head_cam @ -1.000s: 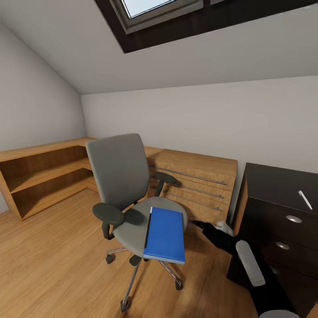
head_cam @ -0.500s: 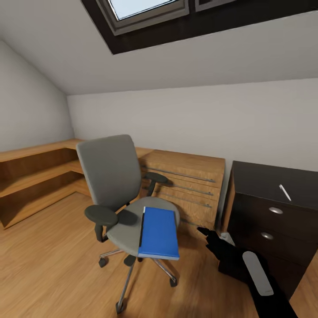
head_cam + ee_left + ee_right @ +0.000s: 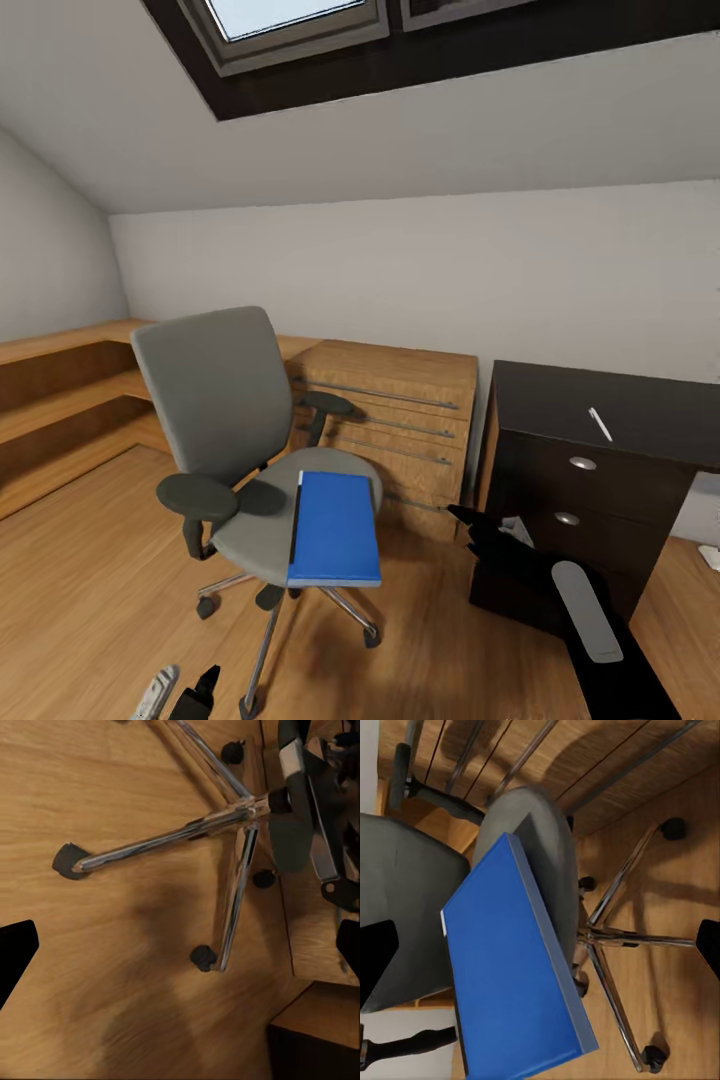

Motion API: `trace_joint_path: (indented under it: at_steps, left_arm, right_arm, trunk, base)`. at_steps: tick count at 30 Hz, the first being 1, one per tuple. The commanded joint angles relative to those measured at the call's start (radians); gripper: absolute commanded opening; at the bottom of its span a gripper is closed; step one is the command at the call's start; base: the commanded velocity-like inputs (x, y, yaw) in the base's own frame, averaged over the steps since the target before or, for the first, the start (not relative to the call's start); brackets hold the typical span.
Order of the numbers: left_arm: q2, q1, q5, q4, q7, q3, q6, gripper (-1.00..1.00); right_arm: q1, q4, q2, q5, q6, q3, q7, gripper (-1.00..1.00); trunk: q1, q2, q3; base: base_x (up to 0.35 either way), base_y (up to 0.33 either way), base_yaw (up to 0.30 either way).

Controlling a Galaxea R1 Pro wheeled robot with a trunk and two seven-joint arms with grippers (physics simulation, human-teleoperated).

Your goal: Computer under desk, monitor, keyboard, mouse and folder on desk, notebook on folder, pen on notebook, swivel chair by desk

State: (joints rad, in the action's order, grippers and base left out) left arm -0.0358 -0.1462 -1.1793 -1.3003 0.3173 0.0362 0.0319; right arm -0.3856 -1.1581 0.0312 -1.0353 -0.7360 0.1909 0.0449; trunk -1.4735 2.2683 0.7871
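- We are facing the swivel chair (image 3: 240,440) in the bedroom, with its grey seat turned toward us, so the folder (image 3: 335,528) is lying within reach on the seat's front edge, its near end overhanging a little.
- We are holding the right hand (image 3: 478,528) low and forward, just beside the chair seat and in front of a dark drawer cabinet (image 3: 580,490); we judge this is a lead-in to picking up the folder.
- In the right wrist view the folder (image 3: 514,971) is sitting between the two dark fingertips at the frame edges, which are standing wide apart and gripping nothing.
- We are carrying the left hand (image 3: 185,695) low over the wood floor (image 3: 80,570); its wrist view is looking down on the chair's chrome star base (image 3: 225,840), fingertips at both edges spread wide and empty.
- A slim white stick, probably the pen (image 3: 600,424), is lying on top of the dark cabinet, well apart from the folder.
- The left hand is cut off by the bottom edge of the head view, so its shape there is hard to read.
- Whether anything is lying under the folder is hidden from us; a thin dark strip along its left edge is too slight to name.
- A low wooden drawer unit (image 3: 395,420) is standing behind the chair, partly covered by it.
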Motion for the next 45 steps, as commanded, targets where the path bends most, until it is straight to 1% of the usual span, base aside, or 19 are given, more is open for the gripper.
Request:
trace_joint_path:
  at_steps: [1,5,8,10,20,21,24,25,30,31,32,33,34,38,39,40,41,42,45]
  left_arm:
    - [0.0,0.001,-0.005,-0.006,0.005,0.001,-0.008,1.0]
    - [0.004,0.003,-0.006,-0.015,0.002,0.002,-0.032,1.0]
    - [0.004,0.003,-0.004,-0.016,0.002,0.003,-0.038,1.0]
    - [0.005,0.003,0.002,-0.018,0.003,0.004,-0.044,1.0]
    - [0.006,-0.001,0.001,-0.023,0.002,0.005,-0.08,1.0]
    - [0.009,-0.001,0.0,-0.024,0.002,0.007,-0.085,1.0]
    - [0.024,-0.002,0.002,-0.024,0.002,0.015,-0.091,1.0]
    - [0.042,-0.002,0.003,-0.024,0.002,0.019,-0.096,1.0]
    - [0.091,0.01,0.006,-0.022,-0.005,0.024,-0.154,1.0]
    - [0.11,0.037,0.008,-0.015,-0.011,0.025,-0.179,1.0]
    - [0.12,0.056,0.008,-0.008,-0.014,0.028,-0.188,1.0]
    - [0.13,0.081,0.008,0.009,-0.016,0.036,-0.197,1.0]
    - [0.143,0.122,0.008,0.039,-0.019,0.051,-0.211,1.0]
    - [0.161,0.203,-0.001,0.108,-0.022,0.088,-0.233,1.0]
    - [0.167,0.23,-0.004,0.132,-0.022,0.101,-0.254,1.0]
    - [0.169,0.239,-0.006,0.14,-0.022,0.106,-0.267,1.0]
    - [0.173,0.253,-0.008,0.153,-0.023,0.113,-0.299,1.0]
    - [0.174,0.257,-0.009,0.157,-0.023,0.116,-0.314,1.0]
    - [0.177,0.267,-0.012,0.166,-0.024,0.121,-0.346,1.0]
  right_arm:
    - [-0.001,-0.004,-0.001,-0.006,-0.005,0.001,0.005,1.0]
    - [-0.001,-0.014,-0.002,-0.006,-0.005,0.001,0.005,1.0]
    - [0.0,-0.016,-0.002,-0.007,-0.006,0.0,0.005,1.0]
    - [0.0,-0.018,-0.001,-0.008,-0.006,-0.001,0.006,1.0]
    - [0.001,-0.018,-0.001,-0.008,-0.005,-0.002,0.006,1.0]
    - [0.001,-0.018,-0.002,-0.008,-0.005,-0.002,0.006,1.0]
    - [0.001,-0.018,-0.005,-0.007,-0.005,-0.002,0.006,1.0]
    - [0.001,-0.018,-0.006,-0.007,-0.005,-0.003,0.006,1.0]
    - [0.001,-0.018,-0.009,-0.002,-0.002,-0.004,0.007,1.0]
    - [0.001,-0.018,-0.01,-0.001,-0.001,-0.004,0.007,1.0]
    - [0.001,-0.018,-0.01,0.0,-0.001,-0.005,0.007,1.0]
    - [0.001,-0.018,-0.011,0.001,0.0,-0.005,0.007,1.0]
    - [0.001,-0.018,-0.012,0.001,0.0,-0.005,0.007,1.0]
    - [0.001,-0.018,-0.014,0.002,0.001,-0.005,0.007,1.0]
    - [0.001,-0.018,-0.015,0.003,0.001,-0.005,0.008,1.0]
    - [0.001,-0.018,-0.015,0.003,0.001,-0.006,0.008,1.0]
    - [0.001,-0.019,-0.015,0.003,0.002,-0.011,0.009,1.0]
    - [0.001,-0.019,-0.016,0.003,0.002,-0.017,0.009,1.0]
    - [0.001,-0.019,-0.017,0.004,0.004,-0.045,0.01,1.0]
  trunk:
    - [0.0,0.0,0.001]
    - [0.0,0.0,0.001]
    - [0.0,0.0,0.001]
    - [0.0,0.0,0.001]
    - [0.0,0.0,0.001]
    - [0.0,0.0,0.001]
    - [0.0,0.0,0.001]
    - [0.0,0.0,0.001]
    - [0.0,0.0,0.001]
    - [0.0,0.0,0.001]
    - [0.0,0.0,0.001]
    - [0.0,0.0,0.001]
    - [0.0,0.0,0.001]
    - [0.0,0.0,0.001]
    - [0.0,0.0,0.001]
    - [0.0,0.0,0.001]
    - [0.0,0.0,0.001]
    - [0.0,0.0,0.001]
    - [0.0,0.0,0.001]
  base:
    - [0.0,0.0,-0.12]
    - [0.0,0.0,-0.068]
    - [-0.002,-0.002,-0.026]
    - [-0.177,-0.181,-0.093]
    - [-0.222,-0.231,-0.044]
    - [-0.247,-0.24,-0.007]
    - [-0.256,-0.186,-0.005]
    - [-0.172,-0.096,-0.002]
    - [-0.093,-0.052,-0.001]
    - [-0.036,-0.02,0.0]
    - [-0.029,-0.016,0.0]
    - [-0.023,-0.013,0.0]
    - [-0.015,-0.008,0.0]
    - [-0.009,-0.005,0.0]
    - [-0.004,-0.002,0.0]
    - [-0.003,-0.002,-0.006]
    - [-0.002,-0.001,-0.055]
    - [-0.002,-0.001,-0.095]
    - [-0.001,-0.001,-0.166]
